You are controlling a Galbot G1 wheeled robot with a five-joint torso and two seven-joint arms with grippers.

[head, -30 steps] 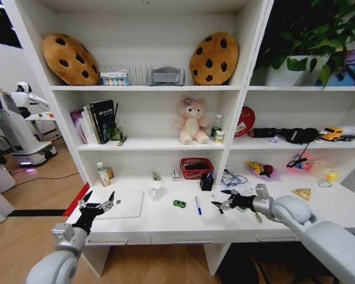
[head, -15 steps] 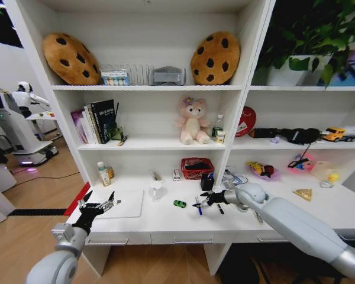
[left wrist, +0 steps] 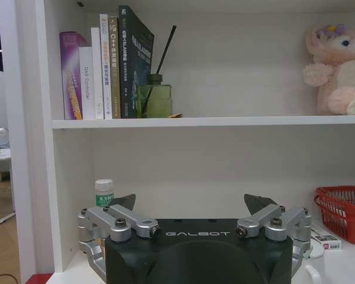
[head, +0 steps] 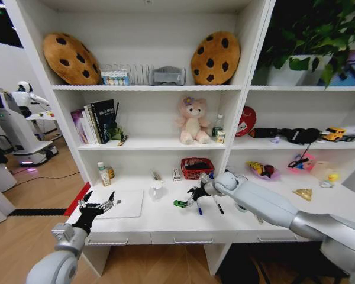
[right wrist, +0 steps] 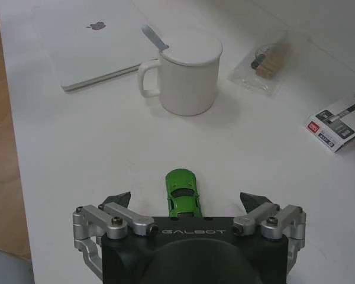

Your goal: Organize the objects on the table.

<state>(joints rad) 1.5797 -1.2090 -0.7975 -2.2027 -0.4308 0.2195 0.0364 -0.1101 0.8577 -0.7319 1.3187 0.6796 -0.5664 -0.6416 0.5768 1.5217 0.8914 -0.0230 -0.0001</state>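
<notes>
A tiny green toy car [head: 178, 204] lies on the white table [head: 165, 225], just past the front of my right gripper [head: 188, 197]. In the right wrist view the car [right wrist: 183, 190] sits between the spread fingers of the open right gripper [right wrist: 185, 199], which hovers above it without touching. A silver laptop [head: 122, 203] lies closed at the desk's left, and a blue pen [head: 198, 206] and a black pen [head: 218, 207] lie under my right arm. My left gripper [head: 98, 206] hangs open at the desk's left front corner, holding nothing.
A white mug [right wrist: 189, 74] with a spoon stands between car and laptop [right wrist: 92, 41]. A small bottle [head: 103, 174] stands at the back left, a red basket [head: 196, 167] at the back middle. A clear packet [right wrist: 263, 62] and a card box [right wrist: 340, 121] lie near the mug.
My right arm has swept left across the desk, from right of the pens to the green car. The left arm has not moved.
</notes>
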